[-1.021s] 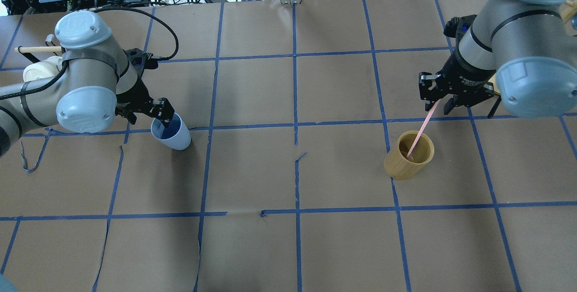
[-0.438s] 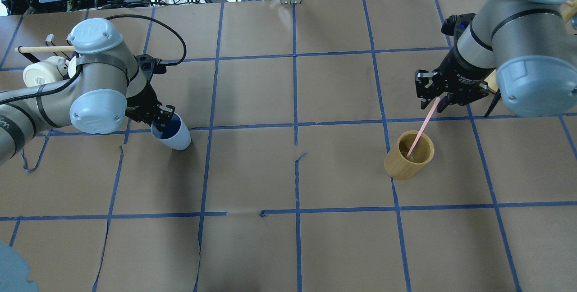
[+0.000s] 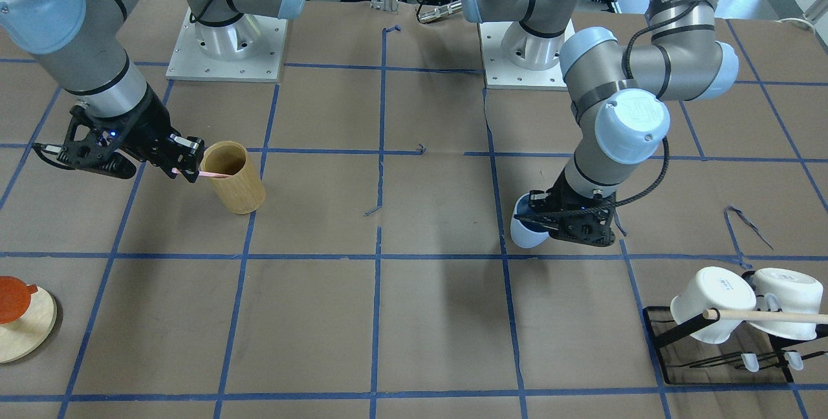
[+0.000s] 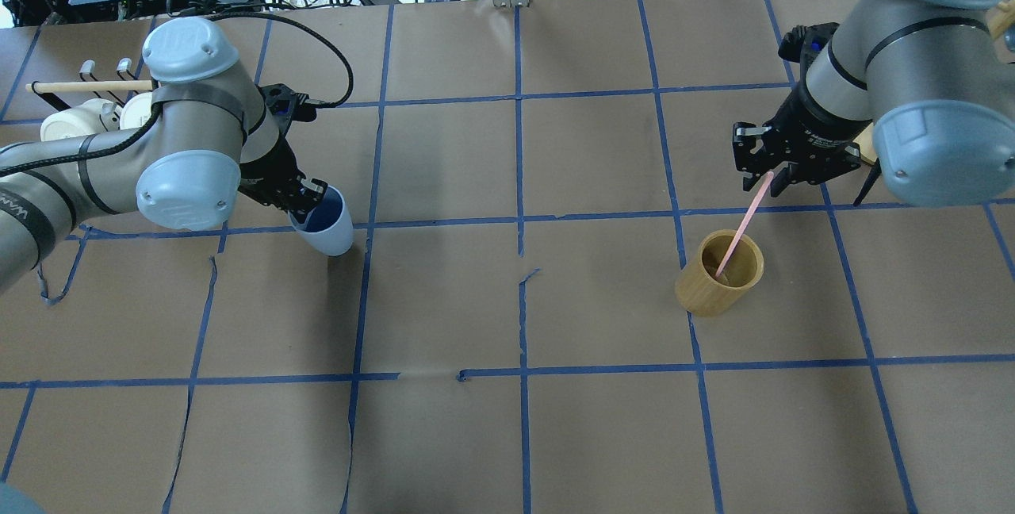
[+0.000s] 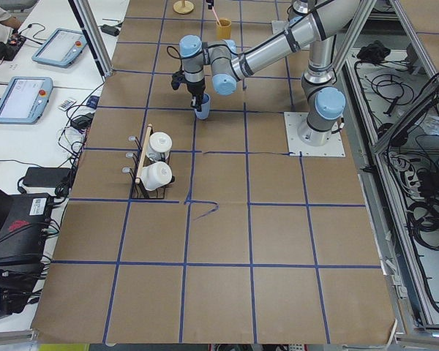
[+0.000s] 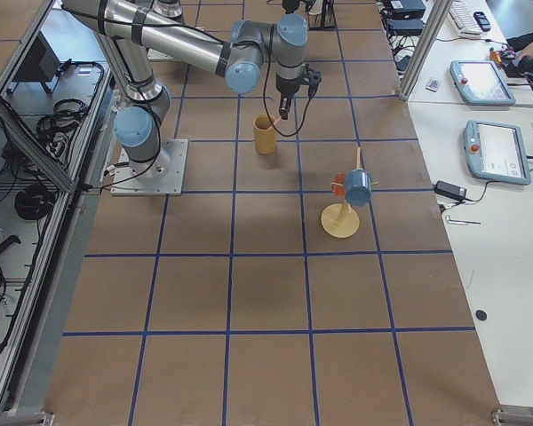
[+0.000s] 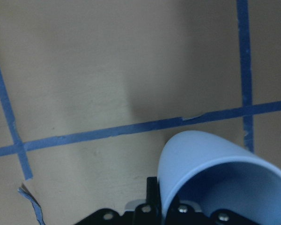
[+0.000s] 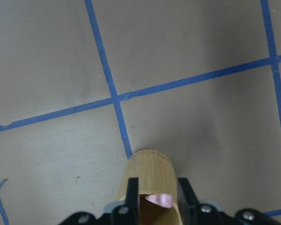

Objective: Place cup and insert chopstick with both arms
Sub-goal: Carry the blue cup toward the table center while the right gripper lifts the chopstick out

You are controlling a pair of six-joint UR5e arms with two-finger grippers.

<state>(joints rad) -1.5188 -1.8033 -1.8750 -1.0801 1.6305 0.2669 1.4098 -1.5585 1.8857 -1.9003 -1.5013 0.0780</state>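
Note:
The light-blue cup (image 4: 331, 230) hangs tilted from my left gripper (image 4: 309, 201), which is shut on its rim left of the table's centre. The cup also shows in the front view (image 3: 524, 231) and in the left wrist view (image 7: 210, 164). My right gripper (image 4: 771, 178) is closing on the top of the pale-pink chopstick (image 4: 741, 224). The stick slants down, with its lower end inside the tan wooden cylinder (image 4: 718, 274). In the right wrist view the pink tip (image 8: 160, 200) sits between the fingers, above the cylinder (image 8: 147, 171).
A black rack with white mugs (image 4: 75, 117) and a wooden rod (image 4: 87, 86) stands at the far left, behind my left arm. A round wooden stand (image 3: 22, 325) sits at the robot's far right. Blue tape lines grid the brown paper.
My left arm has swung to the right and carried the cup with it. My right gripper, with the chopstick, has stayed almost still.

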